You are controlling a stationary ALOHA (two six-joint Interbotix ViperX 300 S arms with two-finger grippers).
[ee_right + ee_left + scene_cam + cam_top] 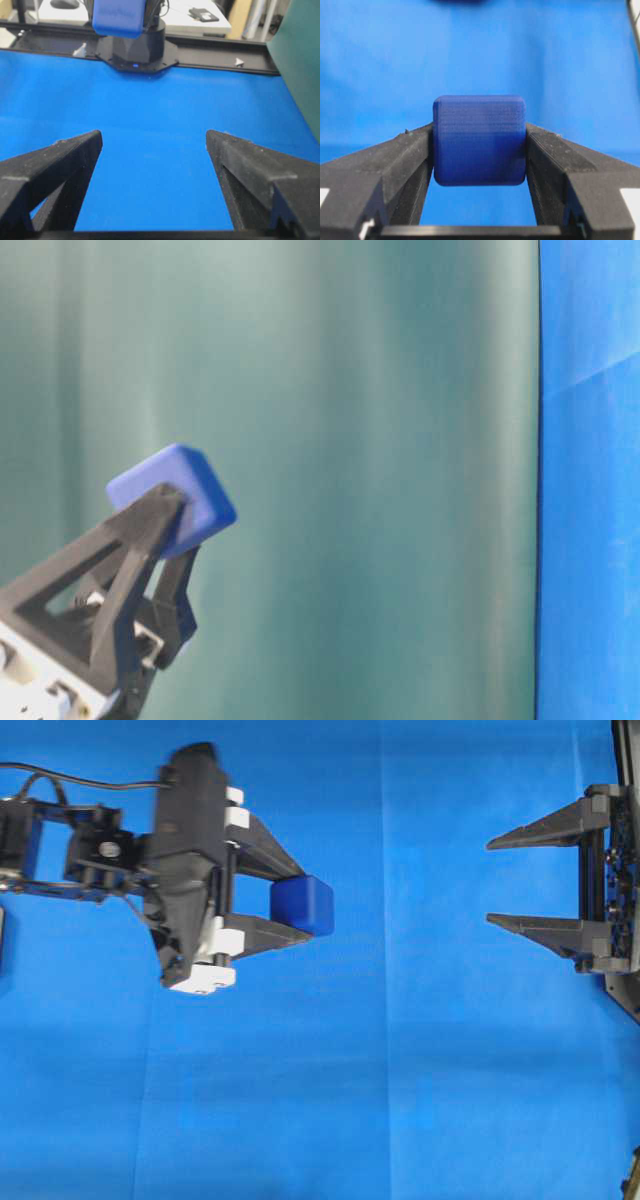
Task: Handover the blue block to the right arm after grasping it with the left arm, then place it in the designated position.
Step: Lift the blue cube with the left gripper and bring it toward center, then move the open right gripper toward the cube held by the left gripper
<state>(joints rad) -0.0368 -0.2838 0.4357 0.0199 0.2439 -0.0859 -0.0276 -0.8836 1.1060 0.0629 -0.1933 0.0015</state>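
The blue block is a small dark-blue cube with rounded edges, lifted off the blue cloth. My left gripper, with white brackets, is shut on it at the fingertips. In the left wrist view the block fills the gap between both black fingers. The table-level view shows the block raised at the tip of the left fingers. My all-black right gripper is at the right edge, open and empty, pointing toward the block across a wide gap. Its wrist view shows spread jaws and the block far ahead. The designated position is out of view.
Bright blue cloth covers the table. A green backdrop stands behind it in the table-level view. The left arm's black base and a black rail lie at the far edge.
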